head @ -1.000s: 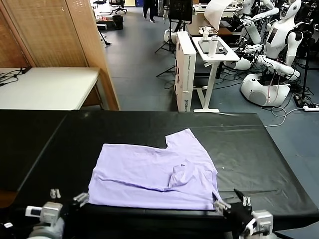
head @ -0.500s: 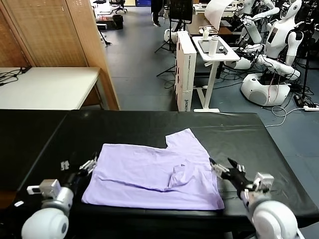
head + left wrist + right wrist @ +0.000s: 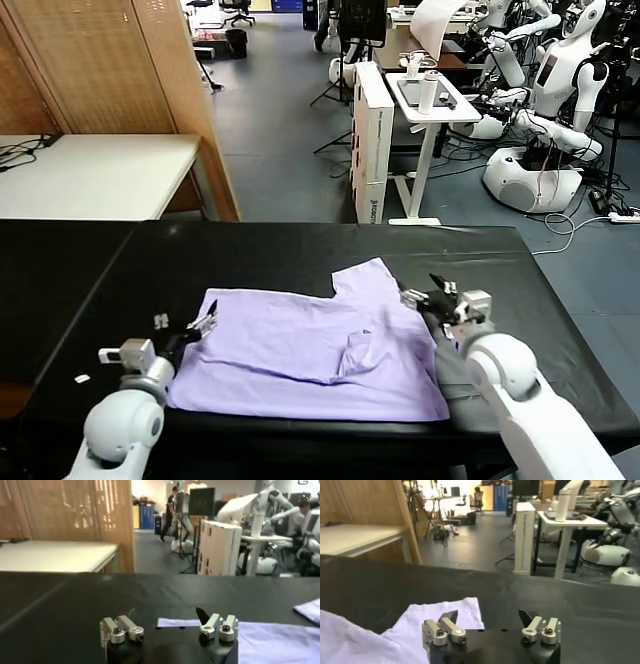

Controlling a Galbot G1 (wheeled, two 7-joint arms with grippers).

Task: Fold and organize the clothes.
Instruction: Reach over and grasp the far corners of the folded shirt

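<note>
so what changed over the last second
Both arms moved forward from the near table edge: the left gripper to the far left corner of the light lavender short-sleeved T-shirt, the right gripper to its sleeve. Jaws stayed open, holding nothing. The shirt stayed flat on the black table.

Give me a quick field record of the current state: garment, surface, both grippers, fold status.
garment: light lavender short-sleeved T-shirt of thin fabric, lying mostly flat, one sleeve pointing toward the far edge, a small bunched wrinkle near its middle
surface: black-covered table
left gripper: open, at the shirt's left edge, holding nothing
right gripper: open, at the shirt's right edge beside the sleeve, holding nothing
fold status: shirt not yet folded into a compact shape
background: white table and wooden screen beyond the work table
</note>
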